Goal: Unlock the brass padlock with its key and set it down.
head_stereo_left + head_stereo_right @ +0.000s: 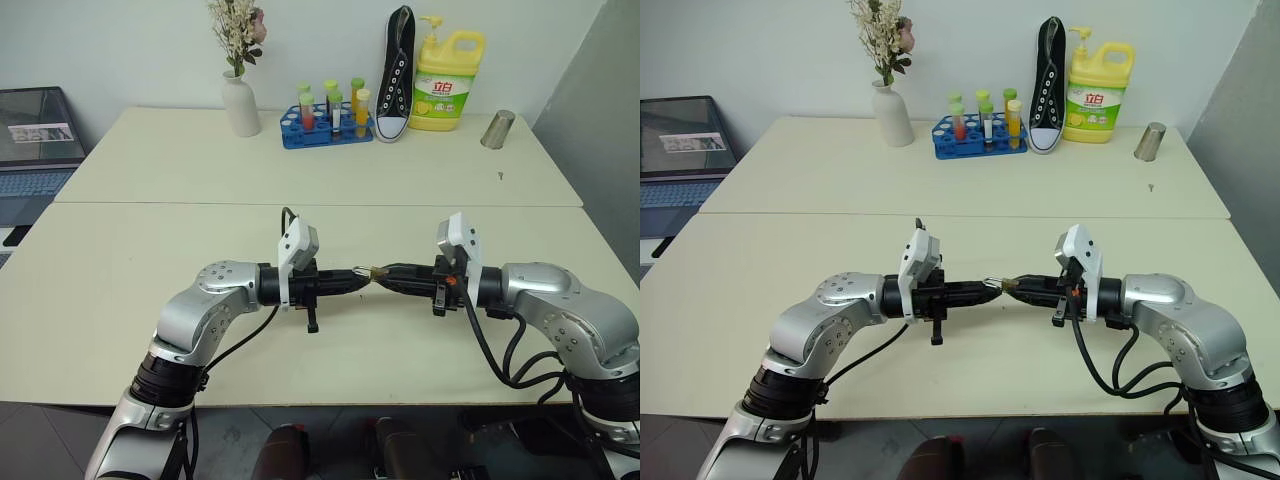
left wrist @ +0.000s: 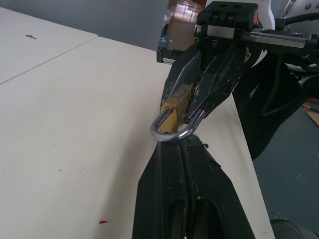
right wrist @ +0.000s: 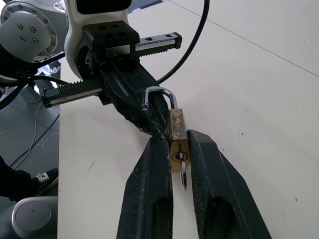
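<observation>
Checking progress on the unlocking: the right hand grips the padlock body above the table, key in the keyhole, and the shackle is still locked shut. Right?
Not quite. The shackle is already open: in the right wrist view one end hangs free of the padlock. The rest holds: the right hand grips the body above the table, with the key in the keyhole.

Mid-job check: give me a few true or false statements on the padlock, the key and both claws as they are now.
1. The right claw grips the padlock by its brass body. True.
2. The shackle is locked shut. False: one leg is out of the body.
3. The key is in the padlock. True.
4. The padlock lies on the table. False: it is held above it.
5. The left claw is wide open. False: its fingers are shut, tip at the shackle.
</observation>
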### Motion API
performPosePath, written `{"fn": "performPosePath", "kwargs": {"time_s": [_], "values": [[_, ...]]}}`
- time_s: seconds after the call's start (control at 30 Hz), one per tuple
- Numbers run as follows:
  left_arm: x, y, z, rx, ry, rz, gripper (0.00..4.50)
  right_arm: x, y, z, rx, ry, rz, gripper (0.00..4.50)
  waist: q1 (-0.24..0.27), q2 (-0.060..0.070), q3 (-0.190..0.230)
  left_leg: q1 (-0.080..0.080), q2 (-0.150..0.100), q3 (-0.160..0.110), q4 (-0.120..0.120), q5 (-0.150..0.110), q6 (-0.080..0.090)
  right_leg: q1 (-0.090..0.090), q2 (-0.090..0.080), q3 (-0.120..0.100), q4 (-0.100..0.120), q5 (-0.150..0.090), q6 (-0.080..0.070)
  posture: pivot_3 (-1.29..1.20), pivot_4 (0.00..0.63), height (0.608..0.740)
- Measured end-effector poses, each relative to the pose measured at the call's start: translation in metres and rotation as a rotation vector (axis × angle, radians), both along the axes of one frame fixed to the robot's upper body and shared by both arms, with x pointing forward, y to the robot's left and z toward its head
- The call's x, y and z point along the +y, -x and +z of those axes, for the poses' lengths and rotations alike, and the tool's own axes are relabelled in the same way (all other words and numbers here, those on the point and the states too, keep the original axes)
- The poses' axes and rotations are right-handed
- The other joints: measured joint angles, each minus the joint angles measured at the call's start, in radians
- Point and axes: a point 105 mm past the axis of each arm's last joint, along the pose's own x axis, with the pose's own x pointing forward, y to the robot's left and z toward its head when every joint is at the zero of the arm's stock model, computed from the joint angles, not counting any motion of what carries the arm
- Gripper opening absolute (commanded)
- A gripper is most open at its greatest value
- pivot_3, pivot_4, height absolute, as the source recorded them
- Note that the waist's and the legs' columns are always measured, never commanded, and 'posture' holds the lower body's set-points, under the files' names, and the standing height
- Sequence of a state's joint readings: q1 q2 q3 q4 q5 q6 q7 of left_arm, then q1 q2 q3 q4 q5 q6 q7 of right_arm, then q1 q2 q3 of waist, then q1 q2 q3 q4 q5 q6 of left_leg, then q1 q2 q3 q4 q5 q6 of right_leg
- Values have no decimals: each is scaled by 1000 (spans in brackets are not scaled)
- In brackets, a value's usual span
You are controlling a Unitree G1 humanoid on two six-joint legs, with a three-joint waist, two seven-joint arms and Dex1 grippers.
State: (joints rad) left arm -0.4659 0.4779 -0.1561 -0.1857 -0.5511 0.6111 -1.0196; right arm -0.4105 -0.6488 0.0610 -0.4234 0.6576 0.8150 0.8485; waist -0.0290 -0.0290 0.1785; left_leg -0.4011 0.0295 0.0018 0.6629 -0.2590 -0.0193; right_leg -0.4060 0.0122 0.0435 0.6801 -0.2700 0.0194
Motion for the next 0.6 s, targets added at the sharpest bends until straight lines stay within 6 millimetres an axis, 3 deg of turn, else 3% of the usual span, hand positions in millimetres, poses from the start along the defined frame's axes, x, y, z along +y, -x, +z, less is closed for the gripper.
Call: {"fn": "performPosePath", "kwargs": {"time_s": [0.17,0.37,0.6], "values": [[0,0,3,36,37,5,0,-1,0,0,-2,3,-3,137,0,0,0,0,0,0,0,0,0,0,0,0,0,0,0,0,150,740],[0,-5,26,77,120,14,0,2,3,-3,10,10,25,137,-1,0,0,0,0,0,0,0,0,0,0,0,0,0,0,0,150,740],[0,-4,27,88,123,10,0,3,4,-4,15,11,35,137,0,0,0,0,0,0,0,0,0,0,0,0,0,0,0,0,150,740]]}}
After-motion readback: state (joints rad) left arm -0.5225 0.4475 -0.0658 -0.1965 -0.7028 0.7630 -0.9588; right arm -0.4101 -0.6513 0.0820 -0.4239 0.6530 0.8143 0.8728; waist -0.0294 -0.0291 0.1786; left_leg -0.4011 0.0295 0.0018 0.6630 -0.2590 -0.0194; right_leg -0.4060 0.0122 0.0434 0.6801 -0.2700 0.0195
